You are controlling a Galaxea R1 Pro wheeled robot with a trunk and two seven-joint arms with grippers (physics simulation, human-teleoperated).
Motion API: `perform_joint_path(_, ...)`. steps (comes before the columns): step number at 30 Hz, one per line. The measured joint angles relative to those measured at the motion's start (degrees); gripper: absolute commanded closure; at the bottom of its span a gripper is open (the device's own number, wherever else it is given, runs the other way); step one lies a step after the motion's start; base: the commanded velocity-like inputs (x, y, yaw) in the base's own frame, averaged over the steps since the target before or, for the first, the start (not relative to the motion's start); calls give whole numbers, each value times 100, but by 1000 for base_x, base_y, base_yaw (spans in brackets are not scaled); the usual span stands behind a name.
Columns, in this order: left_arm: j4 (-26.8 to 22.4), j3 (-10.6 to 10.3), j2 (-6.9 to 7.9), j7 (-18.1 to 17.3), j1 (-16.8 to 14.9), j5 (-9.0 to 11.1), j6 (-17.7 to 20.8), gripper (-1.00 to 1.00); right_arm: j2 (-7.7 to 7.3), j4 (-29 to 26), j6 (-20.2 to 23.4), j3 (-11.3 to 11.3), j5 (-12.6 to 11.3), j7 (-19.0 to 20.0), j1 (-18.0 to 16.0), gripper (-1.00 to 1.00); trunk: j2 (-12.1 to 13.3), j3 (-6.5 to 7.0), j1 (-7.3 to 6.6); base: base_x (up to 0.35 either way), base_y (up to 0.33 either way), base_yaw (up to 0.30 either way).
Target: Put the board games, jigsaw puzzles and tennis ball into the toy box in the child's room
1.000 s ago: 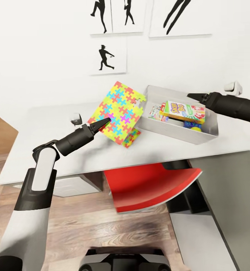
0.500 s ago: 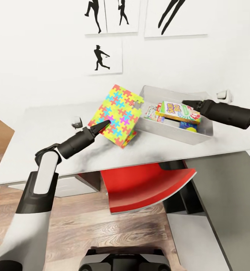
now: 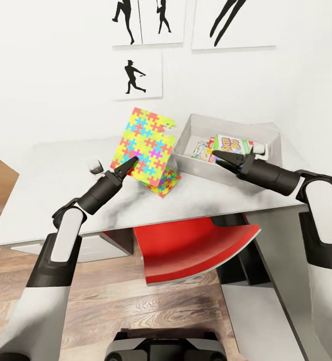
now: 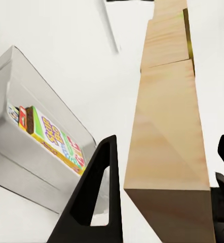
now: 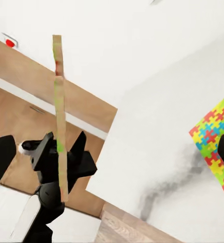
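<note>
1. We take the shallow light-grey rectangular toy box (image 3: 186,150) as our landmark; it sits on the long pale grey-white surface (image 3: 50,195), toward the white wall with the black silhouette athlete posters (image 3: 136,76).
2. Inside the toy box lies a yellow, green and red game box printed "SKIP-BO" (image 3: 231,145); the left wrist view shows the same lettering on it (image 4: 61,143). A white game box with small coloured pictures (image 3: 203,150) lies beside it, nearer the puzzle side of the toy box.
3. Just beside the toy box, on the left arm's side, the left claw (image 3: 130,163) is closed on a thin square jigsaw puzzle of pink, yellow, blue and green interlocking pieces (image 3: 145,145), lifted and tilted off the surface. The left wrist view shows its plain wooden edge (image 4: 168,152) between the black fingers (image 4: 99,197).
4. A second jigsaw puzzle of the same colours (image 3: 168,181) lies flat on the surface under the lifted one, near the toy box's front corner.
5. The right claw (image 3: 220,159) hangs over the toy box's front wall, its tips wide apart with nothing between them.
6. Below the surface, in front of the toy box, stands a red chair (image 3: 196,250) on the wood plank floor (image 3: 115,301).
</note>
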Motion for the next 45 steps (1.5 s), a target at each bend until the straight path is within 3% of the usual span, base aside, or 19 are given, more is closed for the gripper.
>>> perform_joint_path(5,126,-9,-10,-326,80,162,-279,100,214,0,1,1,-3,250,132,-100,0,0,0,0,0,0)
perform_joint_path(17,207,-40,-14,-647,116,304,-423,100,357,0,-159,6,-3,337,272,-100,0,0,0,0,0,0)
perform_joint_path(25,350,-65,-97,-681,107,302,-452,100,463,2,-339,25,0,368,290,-100,0,0,0,0,0,0)
perform_joint_path(36,531,-77,-267,-622,80,286,-448,100,777,1,-510,26,53,387,289,-100,0,0,0,0,0,0)
perform_joint_path(45,565,-78,-288,-409,72,287,-413,100,832,1,-719,33,88,379,289,-100,0,0,0,0,0,0)
